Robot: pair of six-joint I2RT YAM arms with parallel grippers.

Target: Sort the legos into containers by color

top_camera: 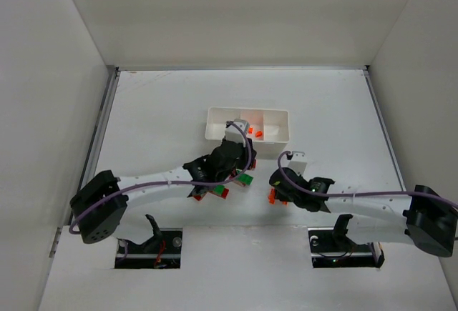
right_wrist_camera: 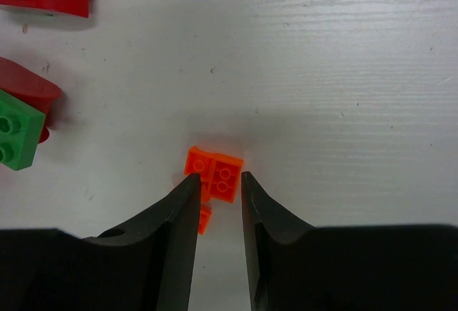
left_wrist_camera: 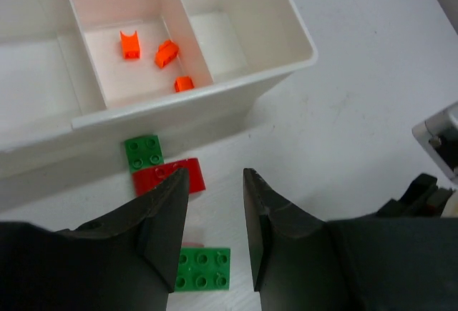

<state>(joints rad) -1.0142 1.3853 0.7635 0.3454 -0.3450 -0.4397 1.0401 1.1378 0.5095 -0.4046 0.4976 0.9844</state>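
Legos (right_wrist_camera: 215,175), orange: glossy, studded, square plastic on matte table (right_wrist_camera: 358,75); left gripper (left_wrist_camera: 215,176) and right gripper (right_wrist_camera: 219,179) narrowly parted, gripping nothing.

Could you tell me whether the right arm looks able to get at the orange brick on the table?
Likely yes: the right pincer is right at the orange brick, jaws apart, nothing in between.

The white tabletop (top_camera: 143,111) carries one white tray (top_camera: 279,113) at the centre of the top view. Just below the tray lie loose bricks: a green brick (left_wrist_camera: 144,151) touching a red brick (left_wrist_camera: 168,176), and a second green brick (left_wrist_camera: 204,269) further down. To the lower right of the tray, apart from these, sit small orange pieces (right_wrist_camera: 217,174).
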